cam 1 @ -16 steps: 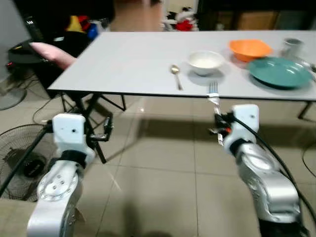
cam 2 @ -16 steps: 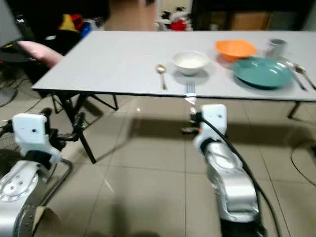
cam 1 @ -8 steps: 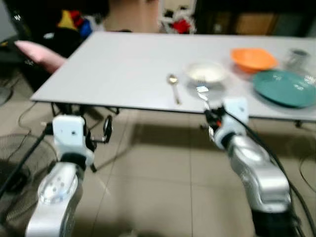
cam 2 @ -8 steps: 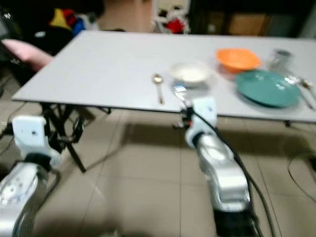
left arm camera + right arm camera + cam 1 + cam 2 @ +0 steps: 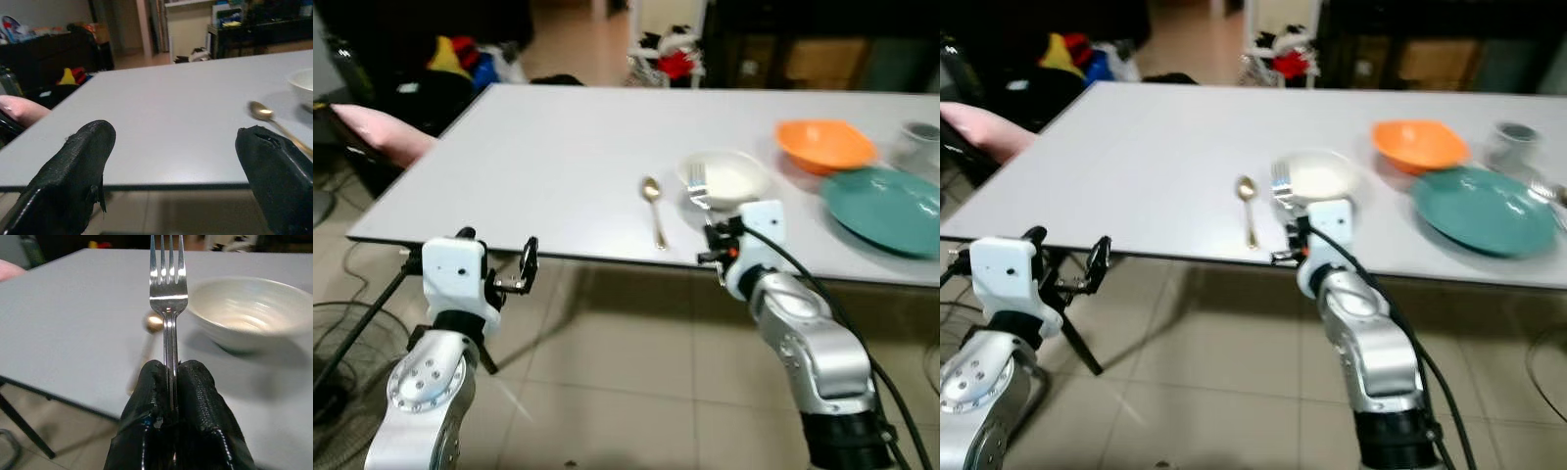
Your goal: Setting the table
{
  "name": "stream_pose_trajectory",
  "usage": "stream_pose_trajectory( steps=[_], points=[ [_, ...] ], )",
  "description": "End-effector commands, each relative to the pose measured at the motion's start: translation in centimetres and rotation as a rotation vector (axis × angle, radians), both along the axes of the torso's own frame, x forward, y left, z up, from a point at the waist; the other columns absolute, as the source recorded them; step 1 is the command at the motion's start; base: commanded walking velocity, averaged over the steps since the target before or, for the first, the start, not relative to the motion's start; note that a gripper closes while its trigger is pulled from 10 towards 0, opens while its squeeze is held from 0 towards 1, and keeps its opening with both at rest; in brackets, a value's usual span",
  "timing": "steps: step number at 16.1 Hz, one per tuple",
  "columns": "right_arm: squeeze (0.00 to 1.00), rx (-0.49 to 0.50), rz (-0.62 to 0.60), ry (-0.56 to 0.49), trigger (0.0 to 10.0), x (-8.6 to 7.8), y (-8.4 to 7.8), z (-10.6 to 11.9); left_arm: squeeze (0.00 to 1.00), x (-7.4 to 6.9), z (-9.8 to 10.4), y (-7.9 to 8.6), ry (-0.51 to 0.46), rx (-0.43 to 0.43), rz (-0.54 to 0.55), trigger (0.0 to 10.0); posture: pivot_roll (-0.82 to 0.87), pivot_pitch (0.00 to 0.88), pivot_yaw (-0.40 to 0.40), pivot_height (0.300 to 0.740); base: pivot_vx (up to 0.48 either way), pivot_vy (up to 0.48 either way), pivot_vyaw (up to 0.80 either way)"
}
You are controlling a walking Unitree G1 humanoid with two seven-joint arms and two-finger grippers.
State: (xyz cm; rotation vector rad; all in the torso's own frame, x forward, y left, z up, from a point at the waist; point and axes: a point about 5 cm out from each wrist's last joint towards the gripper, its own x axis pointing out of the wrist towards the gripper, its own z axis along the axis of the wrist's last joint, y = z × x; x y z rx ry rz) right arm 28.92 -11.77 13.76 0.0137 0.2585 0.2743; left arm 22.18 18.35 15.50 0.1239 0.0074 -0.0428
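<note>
The right end effector is clamped on the handle of the silver metal fork, tines pointing forward toward the far side of the long grey counter. Compared with a second ago, the counter edge fills more of the head views and sits closer; the whole scene has shifted, so the robot has approached. The fork head, previously at the near counter edge, now lies over the counter surface, just in front of the white ceramic bowl and beside the gold-coloured metal spoon.

The left end effector is spread wide and carries nothing, held above counter height just in front of the near counter edge.

An orange bowl, a teal plate and a grey cup stand further to the right, well apart from the fork.

Judgement: the carry phase is nearly complete and the placing phase is at hand. The fork is not yet resting on the counter, so lowering and release remain
</note>
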Motion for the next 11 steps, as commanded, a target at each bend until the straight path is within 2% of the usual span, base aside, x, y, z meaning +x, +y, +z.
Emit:
stream_pose_trajectory(
  steps=[1, 8, 10, 11],
  points=[
    [0.00, 0.008, 0.037, -0.005, 10.0, 0.20, 0.83, 0.31, 0.00, -0.07, 0.03, 0.41, 0.005, 0.016, 0.011, 10.0, -0.04, 0.000, 0.035, 0.740, 0.431, 0.000, 0.00],
    [0.00, 0.014, 0.057, -0.010, 10.0, 0.00, 1.04, 0.16, 0.00, -0.13, -0.14, 0.46, 0.015, 0.025, 0.002, 10.0, -0.04, 0.000, 0.039, 0.740, 0.434, 0.000, 0.00],
    [0.00, 0.034, 0.043, -0.044, 10.0, -0.14, 0.80, 0.59, 0.00, 0.23, -0.16, 0.47, 0.018, 0.025, 0.002, 10.0, -0.05, 0.000, 0.047, 0.740, 0.431, 0.000, 0.00],
    [0.00, 0.047, 0.042, -0.077, 10.0, -0.27, 0.65, 1.10, 0.00, 0.55, -0.04, 0.52, 0.011, 0.002, 0.008, 10.0, -0.06, 0.000, 0.054, 0.740, 0.000, 0.000, 0.00]
  ],
)
